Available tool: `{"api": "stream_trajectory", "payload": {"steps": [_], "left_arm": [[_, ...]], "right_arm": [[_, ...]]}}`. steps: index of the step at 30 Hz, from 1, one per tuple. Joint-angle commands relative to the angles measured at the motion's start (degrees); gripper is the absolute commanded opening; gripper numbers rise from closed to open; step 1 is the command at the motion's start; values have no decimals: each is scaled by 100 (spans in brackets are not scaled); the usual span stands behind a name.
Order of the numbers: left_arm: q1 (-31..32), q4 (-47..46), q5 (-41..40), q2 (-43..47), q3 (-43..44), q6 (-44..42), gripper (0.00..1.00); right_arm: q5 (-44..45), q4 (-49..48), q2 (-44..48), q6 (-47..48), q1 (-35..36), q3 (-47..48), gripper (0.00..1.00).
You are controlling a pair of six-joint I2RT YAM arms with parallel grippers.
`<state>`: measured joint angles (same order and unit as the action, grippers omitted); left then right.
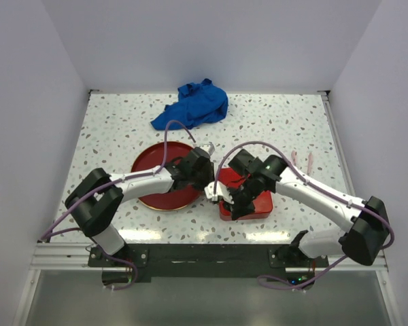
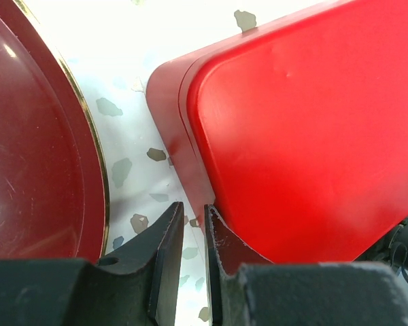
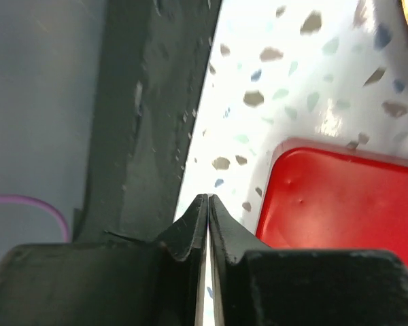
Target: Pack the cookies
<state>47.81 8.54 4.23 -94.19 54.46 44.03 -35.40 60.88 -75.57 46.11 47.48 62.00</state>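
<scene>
Your left claw (image 2: 194,224) sat nearly clenched on nothing beside the red box (image 2: 306,129) near the worktop's (image 1: 285,122) front edge; your right claw (image 3: 208,210) was clenched empty. No cookies showed, presumably boxed; the smooth lid likely slips, so grip its edges.

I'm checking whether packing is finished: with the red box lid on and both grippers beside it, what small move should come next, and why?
Probably keep the left gripper by the box and bring the right one, opening, to the box's front edge. The red box has its lid on, the dark red plate shows no cookies, and neither the left gripper, nearly shut, nor the right gripper, shut, holds anything. Whether the lid is fully seated cannot be told.
</scene>
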Motion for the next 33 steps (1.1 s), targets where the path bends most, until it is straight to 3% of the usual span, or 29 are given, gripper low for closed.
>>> {"api": "stream_trajectory", "payload": {"steps": [1, 10, 22, 30, 33], "left_arm": [[53, -414, 87, 6, 65, 167, 24], [44, -440, 113, 24, 65, 220, 24], [53, -493, 140, 24, 39, 246, 24], [53, -493, 148, 59, -23, 281, 25], [53, -476, 157, 94, -75, 281, 26]], "right_arm": [[1401, -849, 139, -234, 462, -529, 5], [2054, -1570, -36, -471, 1218, -996, 5], [3231, -2432, -256, -1060, 1290, -1278, 7], [3268, -2318, -151, -1209, 1281, -1278, 12], [2874, -2046, -125, -1192, 1281, -1147, 13]]}}
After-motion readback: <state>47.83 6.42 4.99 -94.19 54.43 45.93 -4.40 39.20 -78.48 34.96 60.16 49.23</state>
